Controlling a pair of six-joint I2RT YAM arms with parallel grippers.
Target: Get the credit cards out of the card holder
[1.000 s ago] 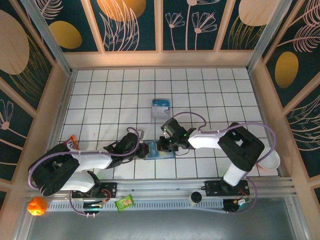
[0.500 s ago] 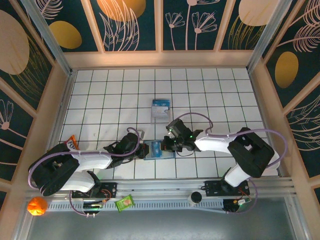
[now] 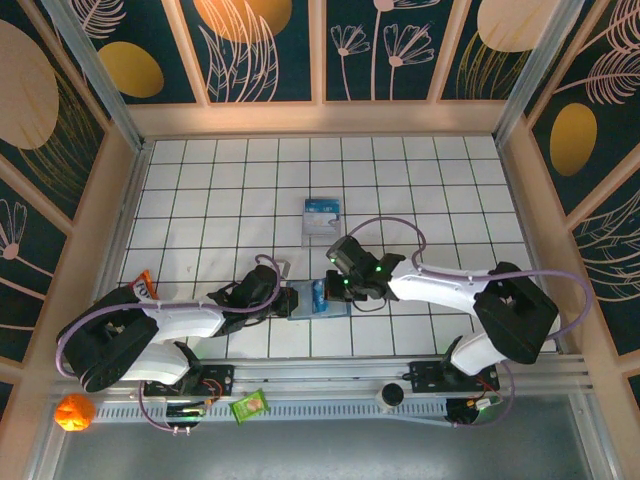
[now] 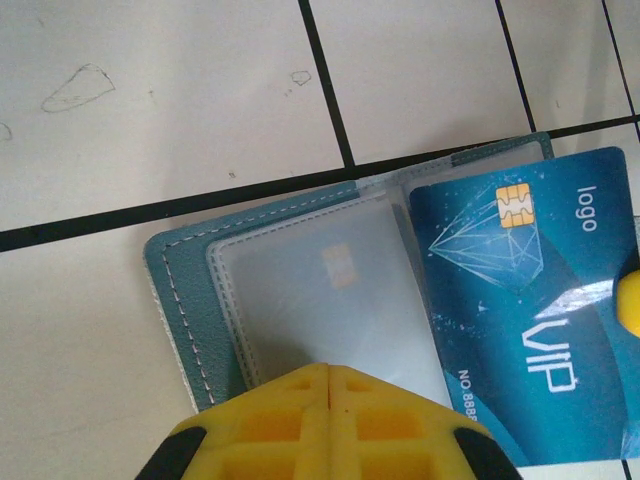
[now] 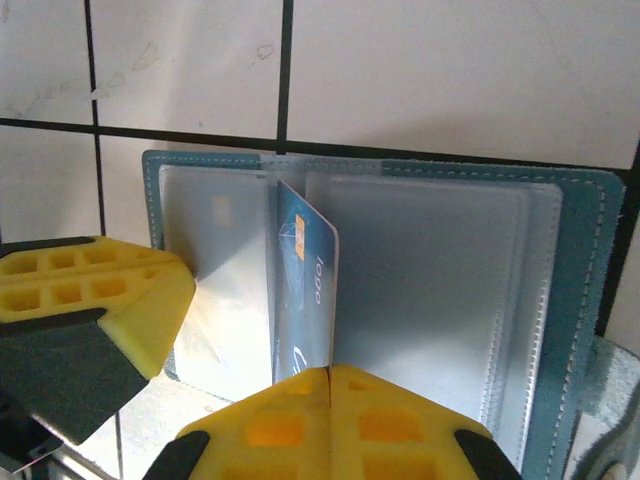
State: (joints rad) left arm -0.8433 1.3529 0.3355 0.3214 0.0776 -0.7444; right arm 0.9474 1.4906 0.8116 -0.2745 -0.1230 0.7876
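From above: open card holder (image 3: 338,306) at six o'clock on the tiled table (image 3: 200,200). Left gripper (image 3: 292,300) at its nine o'clock edge, right gripper (image 3: 322,292) over its middle. Clear case (image 3: 322,217) apart at twelve o'clock.

From left wrist: left gripper (image 4: 328,375) clenched, pressing down on the frosted pocket (image 4: 320,300). Blue card (image 4: 520,320) at three o'clock, printed "logo", "VIP", "NO.888".

From right wrist: right gripper (image 5: 328,375) pinched, seemingly on the blue card's near edge. Stands upright at the fold, "logo" legible.

1 card holder (image 3: 300,302), 1 blue card (image 4: 520,300), 1 clear case (image 3: 322,217), 1 orange ball (image 3: 74,411)
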